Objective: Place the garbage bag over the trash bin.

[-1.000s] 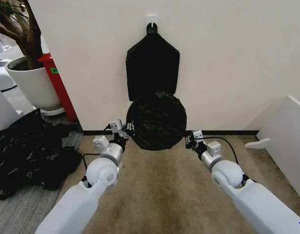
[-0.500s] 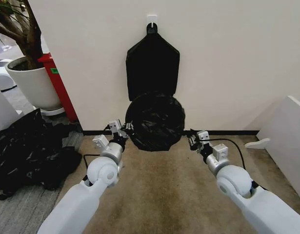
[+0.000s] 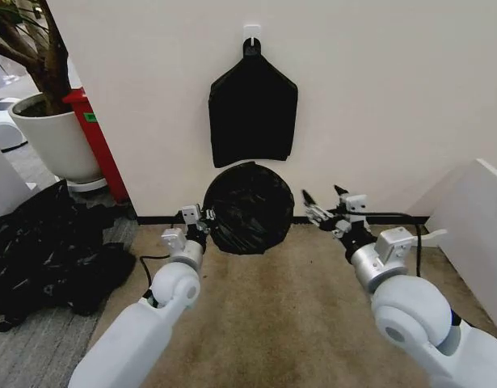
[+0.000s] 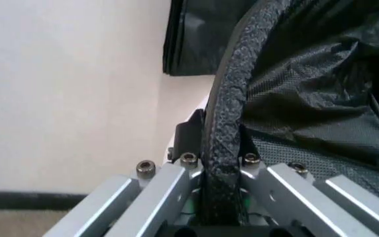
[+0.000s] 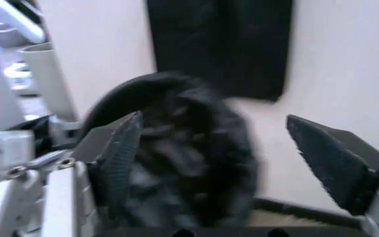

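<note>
The garbage bag point(image 3: 248, 208) already cloaks the trash bin point(image 4: 224, 113) against the wall. The left gripper point(image 3: 201, 220) pinches the bagged rim at nine o'clock; the right gripper point(image 3: 322, 204) hangs spread near three o'clock, apart. That film looks light, slippery; best gripped at the rolled rim.

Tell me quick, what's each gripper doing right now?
Left gripper: shut on the rim of the garbage bag that covers the trash bin.
Right gripper: open, holding nothing, off to the bag's right.
</note>
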You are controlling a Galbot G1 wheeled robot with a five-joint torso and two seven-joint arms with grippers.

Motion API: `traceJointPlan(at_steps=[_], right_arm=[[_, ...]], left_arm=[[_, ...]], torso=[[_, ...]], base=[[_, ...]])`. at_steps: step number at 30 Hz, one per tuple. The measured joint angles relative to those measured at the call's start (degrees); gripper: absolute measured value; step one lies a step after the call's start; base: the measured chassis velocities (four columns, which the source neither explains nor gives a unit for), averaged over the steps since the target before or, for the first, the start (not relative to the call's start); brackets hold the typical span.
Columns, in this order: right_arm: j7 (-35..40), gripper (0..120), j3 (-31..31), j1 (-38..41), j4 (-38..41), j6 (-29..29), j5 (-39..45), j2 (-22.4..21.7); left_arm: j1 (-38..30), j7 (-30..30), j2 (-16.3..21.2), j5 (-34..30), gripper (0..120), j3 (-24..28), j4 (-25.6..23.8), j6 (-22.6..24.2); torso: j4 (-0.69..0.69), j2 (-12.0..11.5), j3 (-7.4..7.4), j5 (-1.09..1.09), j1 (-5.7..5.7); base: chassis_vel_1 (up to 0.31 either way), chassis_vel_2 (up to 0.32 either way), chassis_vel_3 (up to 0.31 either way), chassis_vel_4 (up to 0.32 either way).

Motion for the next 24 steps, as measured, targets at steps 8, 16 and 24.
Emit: traceJointPlan(at_steps=[8,16,24], right_arm=[[8.20,50,-11.74,7.09,-9.35,-0.19,5.39,8.97],[20.27,22,-13.45,12.09,-15.79,-0.12,11.00,14.28],[23.29,0,-13.92,16.25,-22.30,-0.41,7.52,16.75]], left_arm=[[0.65,0.18,-1.56,8.96,1,2.78,0.61,-3.44],[1.27,0.86,-2.00,11.69,1,3.28,-1.41,-4.36],[2.43,2.45,-1.72,14.39,1,3.13,-3.26,-5.79]], torso=[[0.01,-0.01,0.01,0.00,0.00],[0.01,0.00,0.01,0.00,0.00],[-0.01,0.00,0.01,0.00,0.00]], base=[[0.000,0.000,0.000,0.000],[0.000,0.000,0.000,0.000],[0.000,0.000,0.000,0.000]])
